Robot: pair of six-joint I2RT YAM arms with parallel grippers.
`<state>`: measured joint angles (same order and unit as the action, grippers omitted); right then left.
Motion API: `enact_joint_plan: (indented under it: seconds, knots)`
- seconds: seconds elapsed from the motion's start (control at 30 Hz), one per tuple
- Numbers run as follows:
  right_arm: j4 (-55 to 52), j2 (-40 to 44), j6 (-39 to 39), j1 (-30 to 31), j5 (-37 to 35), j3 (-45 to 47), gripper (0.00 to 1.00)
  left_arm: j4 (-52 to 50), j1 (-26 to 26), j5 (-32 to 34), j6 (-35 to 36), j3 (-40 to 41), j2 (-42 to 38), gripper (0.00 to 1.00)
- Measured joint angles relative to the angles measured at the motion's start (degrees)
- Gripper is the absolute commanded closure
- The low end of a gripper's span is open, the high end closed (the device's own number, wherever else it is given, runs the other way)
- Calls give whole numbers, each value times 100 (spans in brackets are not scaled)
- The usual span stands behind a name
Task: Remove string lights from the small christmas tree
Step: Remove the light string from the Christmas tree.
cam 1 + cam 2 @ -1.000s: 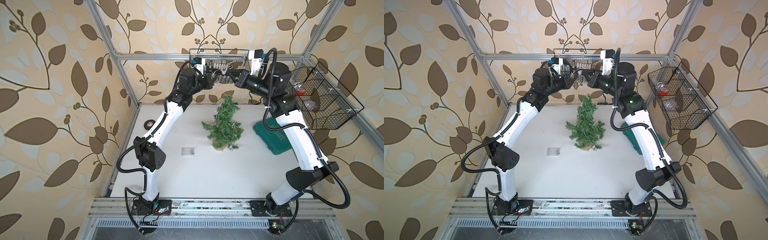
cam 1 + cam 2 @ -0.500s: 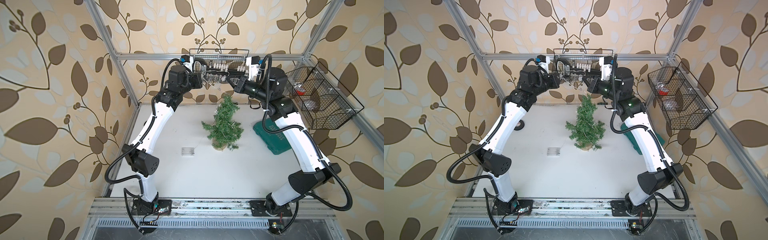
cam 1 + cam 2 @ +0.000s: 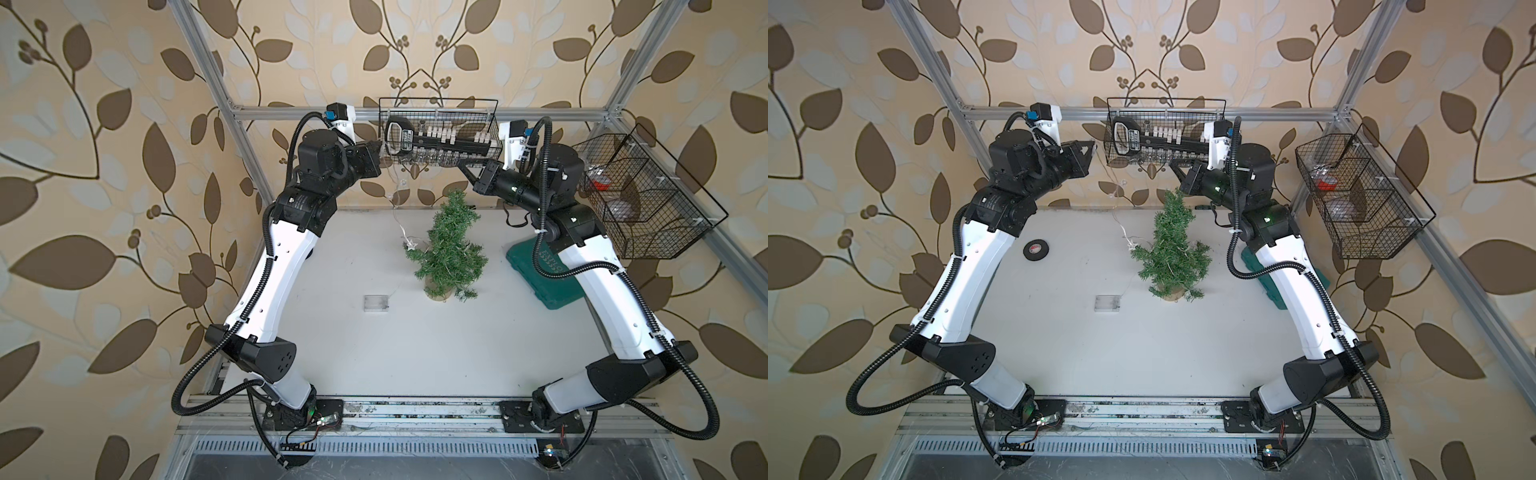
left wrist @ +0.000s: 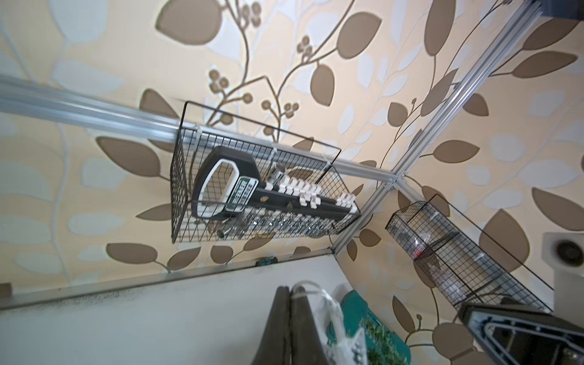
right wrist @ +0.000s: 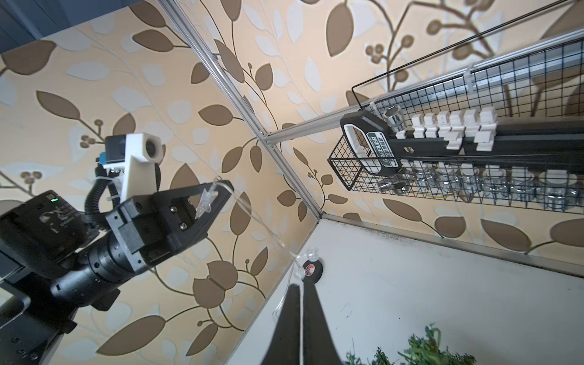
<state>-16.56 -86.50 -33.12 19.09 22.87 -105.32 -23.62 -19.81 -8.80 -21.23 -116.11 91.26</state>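
The small christmas tree (image 3: 449,249) (image 3: 1173,253) stands upright at the table's back middle. The string lights (image 3: 401,226) hang as a thin wire from my left gripper (image 3: 379,148) (image 3: 1092,145) down to the tree's left branches. From there the wire trails to their clear battery box (image 3: 376,302) (image 3: 1107,303) on the table. High by the back basket, my left gripper (image 4: 289,292) is shut on a loop of that wire. My right gripper (image 3: 459,162) (image 5: 300,287), above the treetop, has its fingers shut on nothing.
A wire basket (image 3: 438,133) with a socket rail hangs on the back frame just behind both grippers. A second basket (image 3: 648,195) hangs at the right. A green case (image 3: 540,274) lies right of the tree and a black tape roll (image 3: 1036,249) back left.
My left gripper has drawn away to the left from the right one, taking the wire with it. The right gripper has barely moved.
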Motion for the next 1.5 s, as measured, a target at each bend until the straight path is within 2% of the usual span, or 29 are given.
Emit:
enact_joint_plan:
  seconds: [0.13, 0.23, 0.37, 0.53, 0.63, 0.8, 0.9, 1.03, 1.23, 1.37, 1.5]
  knots:
    - [-149, 162, 44, 0, -13, 0, 75, -450, 0, 356, 2, 872, -734, 100]
    - [-398, 382, 76, 0, -83, 28, 68, -688, 0, 455, -33, 1204, -1270, 100]
    - [-756, 914, 109, 0, -199, 315, 65, -944, 2, 452, -160, 1436, -1952, 100]
    - [-1104, 1687, 149, 0, -317, 1097, 62, -1189, 2, 459, -411, 1989, -2693, 100]
    - [-1353, 1989, 227, 0, -404, 1547, 61, -1401, 2, 446, -562, 2310, -2883, 100]
    - [-1705, 2417, 243, 0, -490, 2258, 60, -2006, 2, 339, -767, 2319, -2717, 100]
    - [-1727, 2865, 68, 0, -461, 2924, 60, -2623, 0, 437, -793, 1978, -2557, 100]
    - [-1749, 3460, -157, 11, -374, 3696, 59, -3303, 0, 656, -774, 901, -2339, 100]
    - [-1812, 3864, -382, 138, -269, 3989, 58, -4024, 0, 750, -780, -796, -2057, 100]
    - [-1665, 4009, -726, 643, -339, 4299, 53, -4299, 0, 507, -975, -986, -2065, 100]
    - [-1368, 3834, -1143, 1668, -662, 4481, 45, -4387, 0, 140, -1300, -667, -2192, 100]
